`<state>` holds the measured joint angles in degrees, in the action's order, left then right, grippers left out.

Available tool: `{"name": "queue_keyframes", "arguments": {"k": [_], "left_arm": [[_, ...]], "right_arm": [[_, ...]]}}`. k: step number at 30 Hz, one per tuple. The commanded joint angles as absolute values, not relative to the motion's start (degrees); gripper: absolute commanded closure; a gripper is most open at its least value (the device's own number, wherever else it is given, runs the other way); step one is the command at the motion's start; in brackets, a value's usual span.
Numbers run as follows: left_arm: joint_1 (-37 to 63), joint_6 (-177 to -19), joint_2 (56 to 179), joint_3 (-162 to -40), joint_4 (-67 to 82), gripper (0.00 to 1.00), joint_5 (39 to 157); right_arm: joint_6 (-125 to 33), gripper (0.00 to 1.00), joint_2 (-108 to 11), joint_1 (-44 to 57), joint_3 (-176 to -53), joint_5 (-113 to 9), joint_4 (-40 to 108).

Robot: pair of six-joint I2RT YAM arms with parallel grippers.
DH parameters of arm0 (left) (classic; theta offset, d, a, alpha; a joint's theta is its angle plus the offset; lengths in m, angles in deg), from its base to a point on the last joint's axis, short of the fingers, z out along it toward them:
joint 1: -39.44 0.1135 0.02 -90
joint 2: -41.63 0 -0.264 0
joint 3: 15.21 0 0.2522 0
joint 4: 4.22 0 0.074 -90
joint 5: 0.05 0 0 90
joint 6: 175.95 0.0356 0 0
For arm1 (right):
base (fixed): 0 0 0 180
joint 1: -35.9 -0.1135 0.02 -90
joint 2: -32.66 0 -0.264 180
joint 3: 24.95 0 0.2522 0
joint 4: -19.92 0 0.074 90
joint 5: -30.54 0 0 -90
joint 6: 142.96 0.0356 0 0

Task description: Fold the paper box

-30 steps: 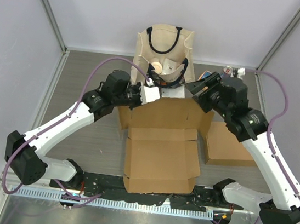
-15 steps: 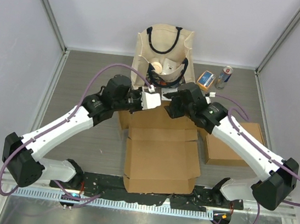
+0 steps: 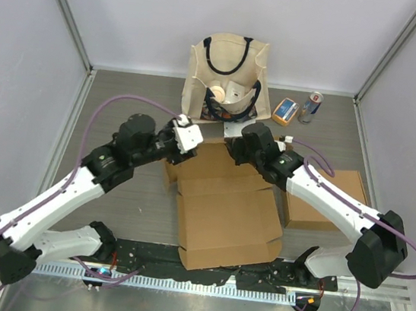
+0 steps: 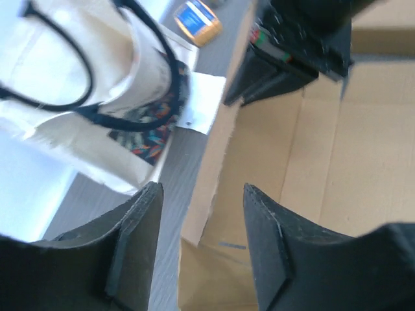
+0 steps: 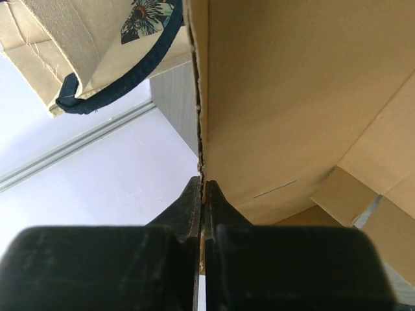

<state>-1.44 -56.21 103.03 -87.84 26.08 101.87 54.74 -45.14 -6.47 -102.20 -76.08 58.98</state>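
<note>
A cloth bag [image 3: 227, 66] is standing just behind the open cardboard box [image 3: 226, 219], with a can [image 3: 311, 106] and a small packet [image 3: 284, 110] off to the right. Both arms are reaching over the box's far flap [image 3: 222, 165]. The right gripper [image 5: 202, 194] is pinching the flap's edge, fingers closed tight. The left gripper [image 4: 201, 240] is hovering astride that edge, spread wide and gripping nothing.

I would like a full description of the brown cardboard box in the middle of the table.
The paper box is plain brown cardboard, not yet folded: its near part is propped up on the arms' mount, over the table's front edge, flaps spread, back panel raised. The right claw pinches that panel's edge; the open left claw straddles it.
</note>
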Motion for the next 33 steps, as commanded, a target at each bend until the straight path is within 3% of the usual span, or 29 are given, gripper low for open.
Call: {"name": "queue_keyframes", "arguments": {"k": [1, 6, 8, 11, 13, 14, 16, 17, 20, 23, 26, 33], "left_arm": [[-1.7, -75.2, 92.5, -87.5, 19.2, 0.41, 90.8], [-1.7, -95.9, 79.6, -81.7, 22.7, 0.35, 69.0], [-1.7, -108.6, 77.2, -77.3, 26.3, 0.31, 54.0], [-1.7, -123.8, 75.1, -72.8, 37.9, 0.34, 44.9], [-1.7, -128.3, 73.7, -71.3, 39.5, 0.43, 46.5], [-1.7, -125.6, 72.7, -68.6, 37.9, 0.46, 55.2], [-1.7, -123.0, 68.5, -64.3, 27.5, 0.47, 64.8], [-1.7, -124.2, 67.1, -61.0, 25.6, 0.42, 67.2], [-1.7, -134.3, 63.4, -57.4, 29.7, 0.36, 63.9], [-1.7, -137.9, 61.3, -58.1, 36.4, 0.43, 59.7], [-1.7, -136.2, 60.5, -60.8, 38.1, 0.44, 56.6], [-1.7, -138.2, 70.4, -69.1, 45.4, 0.36, 54.2]], "right_arm": [[53.5, 0.99, -45.9, -6.6, -100.3, -78.9, 47.9], [48.9, 0.99, -44.1, -6.6, -93.8, -80.6, 36.0], [46.9, 0.99, -42.7, -6.8, -89.6, -80.6, 30.4], [45.9, 0.99, -41.6, -6.8, -84.8, -80.2, 24.7], [46.7, 0.99, -41.0, -6.8, -83.3, -80.1, 24.4], [46.7, 0.99, -40.6, -6.9, -83.1, -80.5, 25.0], [46.4, 0.99, -39.5, -6.7, -82.5, -81.1, 25.0], [46.2, 0.99, -39.1, -6.6, -82.1, -81.1, 24.1], [44.7, 0.99, -38.4, -6.6, -80.8, -81.2, 20.9], [44.1, 0.99, -39.0, -6.2, -78.8, -80.4, 13.0], [43.5, 0.99, -40.8, -6.4, -80.7, -82.3, 9.7], [38.3, 0.99, -47.0, -5.9, -86.2, -87.5, 4.5]]}}
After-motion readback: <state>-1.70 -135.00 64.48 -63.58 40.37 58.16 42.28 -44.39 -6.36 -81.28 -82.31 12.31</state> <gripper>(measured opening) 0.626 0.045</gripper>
